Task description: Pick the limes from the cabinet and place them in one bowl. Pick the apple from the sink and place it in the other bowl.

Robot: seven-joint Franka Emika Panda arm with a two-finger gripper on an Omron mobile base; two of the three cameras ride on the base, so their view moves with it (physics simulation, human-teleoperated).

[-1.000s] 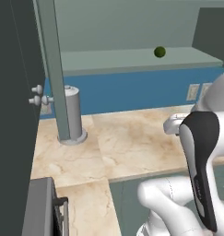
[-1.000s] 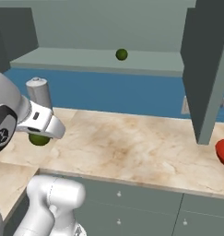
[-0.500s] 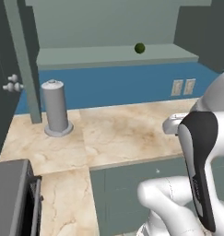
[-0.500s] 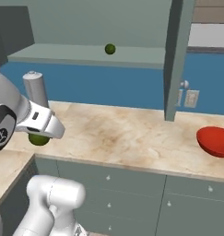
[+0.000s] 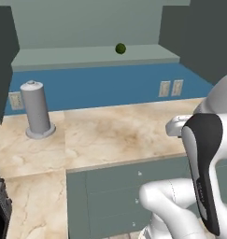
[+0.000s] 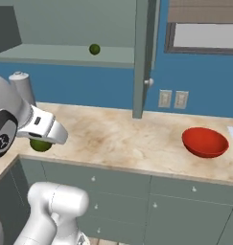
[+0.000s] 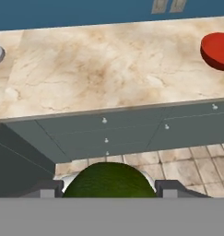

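With 1 lime (image 7: 109, 180) clamped in the end effector (image 7: 109, 189), the carrying step is under way, I judge; next it must reach over the table (image 6: 122, 139) to the red bowl (image 6: 204, 142).

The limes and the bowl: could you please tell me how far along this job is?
Nothing is delivered yet: the red bowl sits empty on the counter. In hand: the hand grips one lime. Left: the second lime on the cabinet shelf, then the apple.
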